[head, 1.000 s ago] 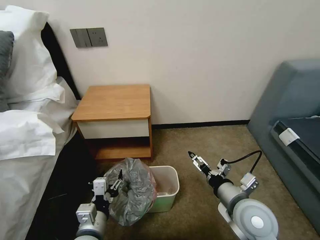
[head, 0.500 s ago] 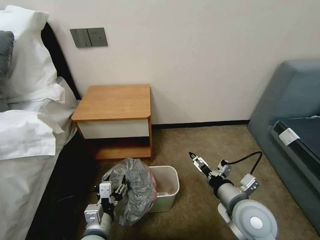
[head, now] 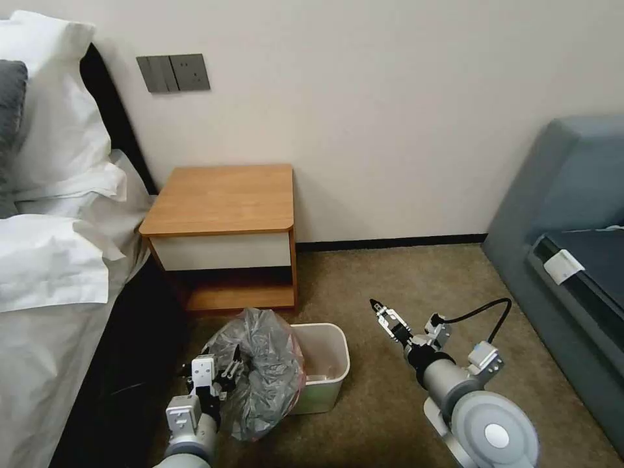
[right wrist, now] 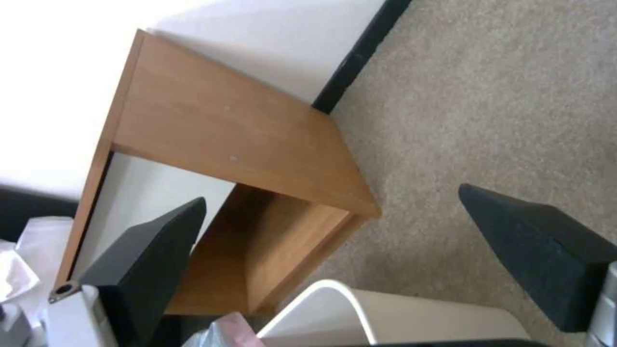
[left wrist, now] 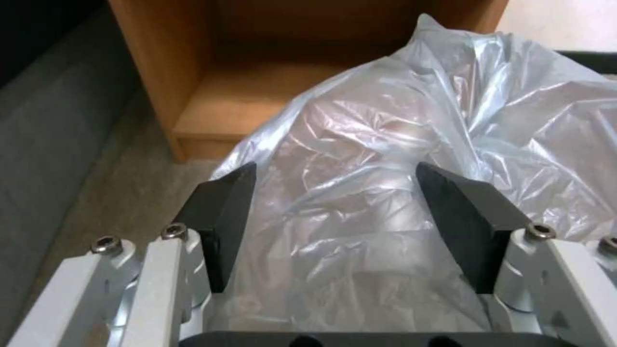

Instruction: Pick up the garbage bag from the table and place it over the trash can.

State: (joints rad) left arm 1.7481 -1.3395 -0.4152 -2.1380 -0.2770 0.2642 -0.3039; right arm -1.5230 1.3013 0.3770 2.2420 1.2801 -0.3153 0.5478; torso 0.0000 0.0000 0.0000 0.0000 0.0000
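Observation:
The grey crinkled garbage bag (head: pixel 263 367) with a pinkish rim is draped over the left half of the pale trash can (head: pixel 339 348), which stands on the carpet in front of the table (head: pixel 221 198). The right half of the can's mouth is uncovered. My left gripper (head: pixel 229 365) is open at the bag's left side. In the left wrist view its fingers (left wrist: pixel 221 212) stand wide apart, with the bag (left wrist: pixel 385 144) bulging between and beyond them. My right gripper (head: pixel 377 305) hovers open to the right of the can, and its wrist view shows the can's rim (right wrist: pixel 334 294) and the table (right wrist: pixel 225 140).
A bed with white bedding (head: pixel 58 260) runs along the left, close to the bag. A grey sofa (head: pixel 572 214) stands at the right. Bare carpet (head: pixel 403 273) lies between the can and the sofa. The wall is right behind the table.
My left gripper has moved down a little. The bag has hardly moved on the can. The right arm has barely shifted.

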